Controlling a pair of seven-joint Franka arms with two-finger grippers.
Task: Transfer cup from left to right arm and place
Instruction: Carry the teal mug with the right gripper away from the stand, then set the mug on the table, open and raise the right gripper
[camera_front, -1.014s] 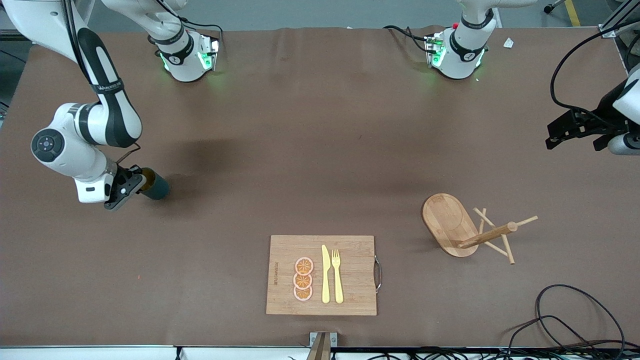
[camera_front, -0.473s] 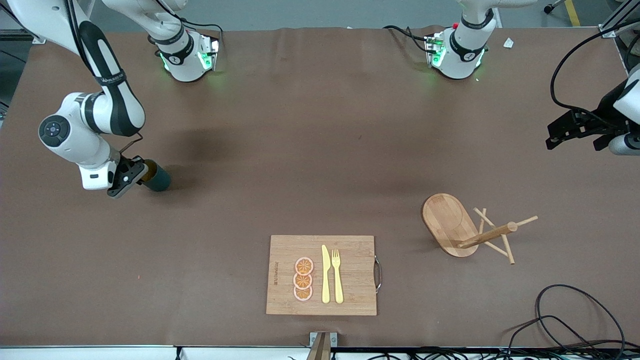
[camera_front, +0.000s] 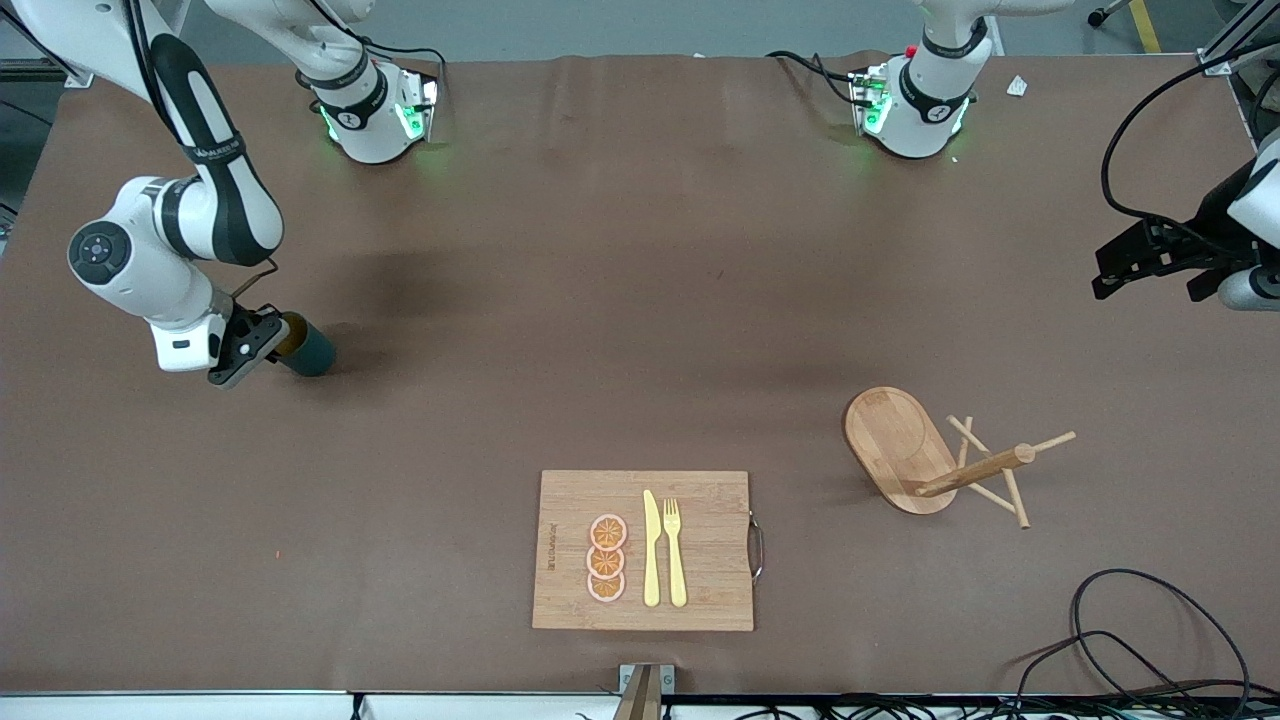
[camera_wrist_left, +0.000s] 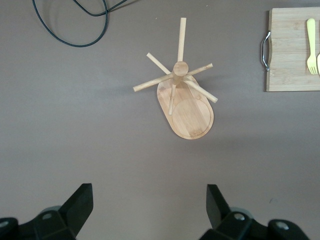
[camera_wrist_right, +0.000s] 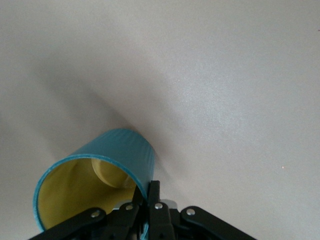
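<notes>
Placing now: right pincer (camera_front: 262, 347) pinching the rim of the cup (camera_front: 305, 350) low at the right arm's tabletop (camera_front: 640, 300) end; left pincer (camera_wrist_left: 150, 212) spread, waiting; next: set down, release.

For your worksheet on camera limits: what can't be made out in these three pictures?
- Cup handle: not visible in any view; in the right wrist view the right claw covers part of the rim.
- Whether the cup touches the table: its base is hidden in both views.
- Left claw: front view shows it only side-on; the left wrist view's edge cuts off all but its fingers.
</notes>
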